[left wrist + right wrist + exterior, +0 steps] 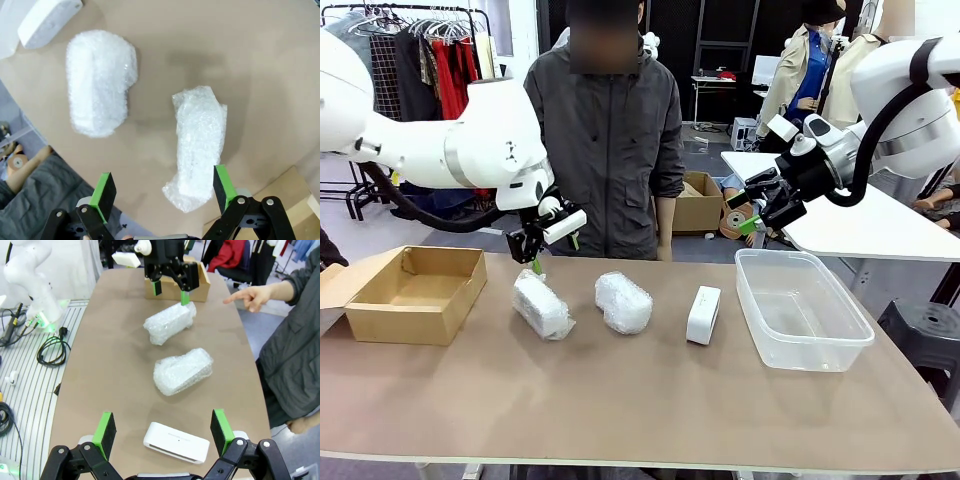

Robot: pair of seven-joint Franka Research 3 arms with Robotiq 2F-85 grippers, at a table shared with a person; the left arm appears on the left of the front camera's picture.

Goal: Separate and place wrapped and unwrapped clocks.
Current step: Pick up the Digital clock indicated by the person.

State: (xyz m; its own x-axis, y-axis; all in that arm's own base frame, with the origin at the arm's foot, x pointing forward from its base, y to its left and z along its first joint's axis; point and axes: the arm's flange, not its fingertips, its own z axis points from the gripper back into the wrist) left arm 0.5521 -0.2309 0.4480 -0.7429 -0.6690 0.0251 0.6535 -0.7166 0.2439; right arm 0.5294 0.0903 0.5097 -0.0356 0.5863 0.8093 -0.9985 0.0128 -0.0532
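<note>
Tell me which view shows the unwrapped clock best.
Right wrist view: the unwrapped clock sits whole and close, framed between the green pads of the open right gripper. Front view shows it small, between a bubble-wrap bundle and the clear tub. Left wrist view catches it at the top-left corner, partly cut off.

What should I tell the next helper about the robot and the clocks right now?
Left gripper: open, over one end of the left wrapped clock, not gripping.
Right gripper: open, raised, holding nothing.
Things: left wrapped clock, other wrapped clock and bare clock lie in a row on the table, between the cardboard box and plastic tub.
Done: nothing sorted.
Left: all three clocks.
</note>
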